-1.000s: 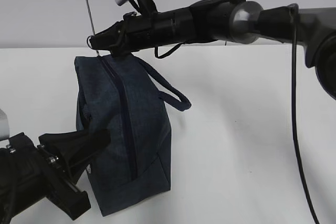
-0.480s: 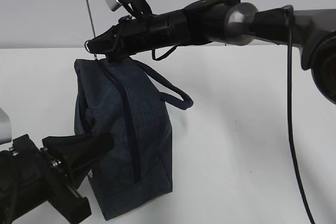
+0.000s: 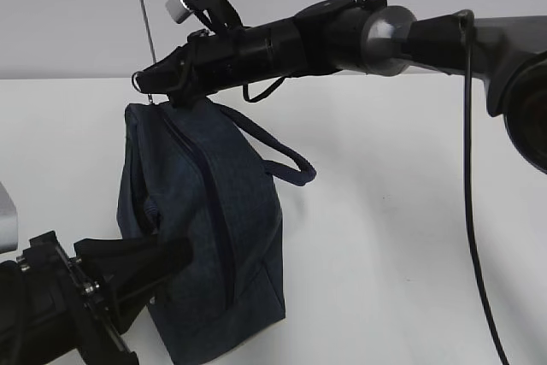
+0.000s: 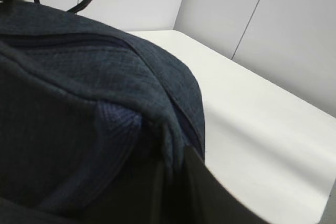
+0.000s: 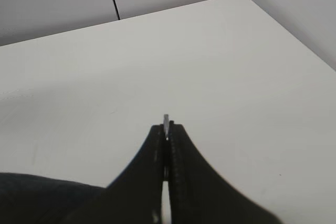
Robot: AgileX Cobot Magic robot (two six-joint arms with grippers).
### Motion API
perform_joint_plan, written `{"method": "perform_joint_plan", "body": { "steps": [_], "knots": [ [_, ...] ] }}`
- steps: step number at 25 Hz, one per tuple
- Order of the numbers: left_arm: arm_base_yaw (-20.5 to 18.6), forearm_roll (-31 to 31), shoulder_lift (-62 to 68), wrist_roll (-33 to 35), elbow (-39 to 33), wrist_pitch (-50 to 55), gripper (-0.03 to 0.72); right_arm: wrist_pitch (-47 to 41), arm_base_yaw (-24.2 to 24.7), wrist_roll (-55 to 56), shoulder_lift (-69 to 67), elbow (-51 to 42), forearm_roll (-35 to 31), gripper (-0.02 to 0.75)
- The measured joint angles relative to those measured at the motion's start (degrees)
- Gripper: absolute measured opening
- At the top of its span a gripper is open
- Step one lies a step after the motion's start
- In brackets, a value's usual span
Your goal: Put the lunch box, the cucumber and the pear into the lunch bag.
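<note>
The dark navy lunch bag (image 3: 205, 237) stands tilted on the white table, its zipper line running down the side that faces me. My right gripper (image 3: 147, 81) reaches across from the right and is shut on the silver ring pull (image 3: 137, 80) at the bag's top left corner. In the right wrist view the pull's (image 5: 166, 119) metal edge pokes out between that gripper's (image 5: 166, 128) closed tips. My left gripper (image 3: 178, 254) is shut on the bag's fabric low on its left side, and a fold of cloth (image 4: 170, 140) is pinched there. The lunch box, cucumber and pear are out of view.
The bag's loop handle (image 3: 286, 160) hangs out to the right. The white table (image 3: 402, 237) stretches right of the bag to a grey wall behind. A black cable (image 3: 470, 211) hangs from the right arm.
The right gripper has shifted a little left and down with the ring pull. The bag has sagged lower in the view, and the left gripper has dropped with it.
</note>
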State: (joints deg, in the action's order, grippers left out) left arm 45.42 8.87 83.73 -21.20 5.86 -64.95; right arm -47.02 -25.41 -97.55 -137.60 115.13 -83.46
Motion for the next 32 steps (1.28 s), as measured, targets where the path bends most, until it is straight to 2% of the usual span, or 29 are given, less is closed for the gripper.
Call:
{"method": "perform_joint_plan", "body": {
  "steps": [12, 23, 26, 28, 30, 31, 32],
  "knots": [
    [-0.02, 1.22, 0.00, -1.18, -0.05, 0.00, 0.003, -0.39, -0.13, 0.35, -0.02, 0.00, 0.35, 0.000],
    [0.35, -6.96, 0.00, -1.18, -0.47, -0.65, 0.011, -0.64, -0.13, 1.27, -0.32, 0.00, 0.11, 0.013],
    [0.42, -7.33, 0.00, -1.26, -0.47, -0.65, 0.014, -1.99, -0.13, 1.27, -0.32, 0.00, 0.03, 0.091],
    [0.44, -7.53, 0.00, -1.85, -0.47, -0.65, 0.015, -2.35, -0.13, 1.82, -0.32, 0.00, 0.03, 0.221],
    [0.44, -8.04, 0.00, -2.72, -0.47, -0.65, 0.015, -2.46, -0.13, 2.43, -0.32, 0.00, 0.03, 0.312],
    [0.44, -8.25, 0.00, -2.99, -0.47, -0.69, 0.018, -2.68, -0.13, 3.46, -0.32, 0.00, 0.03, 0.396],
    [0.44, -8.46, 0.00, -3.15, -0.47, -0.69, 0.018, -2.81, -0.13, 3.94, -0.32, 0.00, 0.40, 0.420]
  ]
}}
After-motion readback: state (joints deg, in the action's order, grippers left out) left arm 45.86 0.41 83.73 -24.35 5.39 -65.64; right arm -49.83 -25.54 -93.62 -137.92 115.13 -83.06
